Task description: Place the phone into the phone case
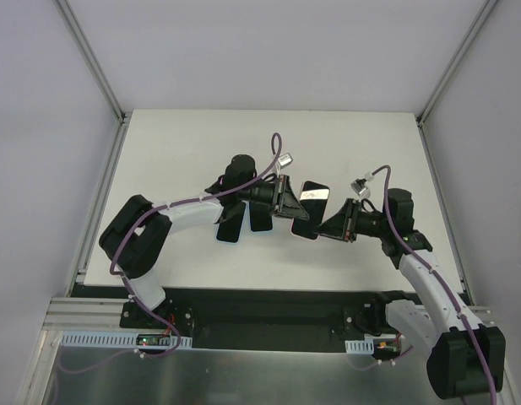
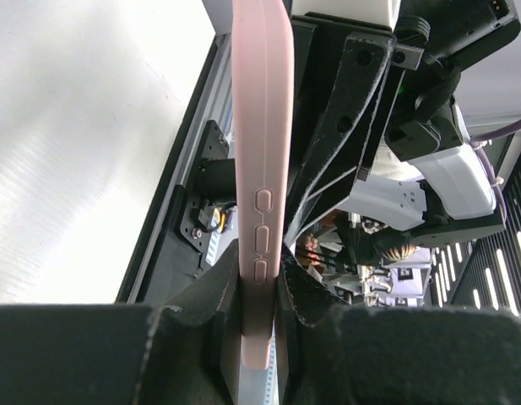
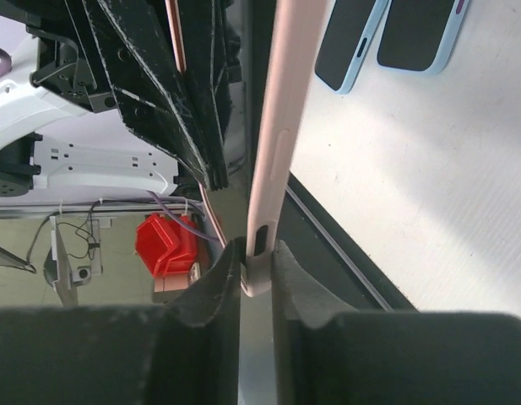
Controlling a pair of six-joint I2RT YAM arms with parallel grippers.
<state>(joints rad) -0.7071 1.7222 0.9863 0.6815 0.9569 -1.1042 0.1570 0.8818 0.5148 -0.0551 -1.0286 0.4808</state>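
Observation:
A pink phone case (image 1: 304, 234) hangs above the table between both arms, with the phone's glossy black face (image 1: 313, 202) showing inside its rim. How deep the phone sits I cannot tell. My left gripper (image 1: 285, 198) is shut on the case's long edge. In the left wrist view the buttoned pink edge (image 2: 262, 126) is pinched between the jaws of that gripper (image 2: 258, 278). My right gripper (image 1: 338, 226) holds the opposite long edge. In the right wrist view both pads press the slotted pink case (image 3: 277, 126) at this gripper (image 3: 257, 261).
Two dark phones in light blue cases (image 1: 230, 228) (image 1: 260, 219) lie flat on the white table (image 1: 201, 152) under the left arm; the right wrist view shows them too (image 3: 349, 42) (image 3: 420, 29). A red bin (image 3: 167, 240) sits beyond the table's edge.

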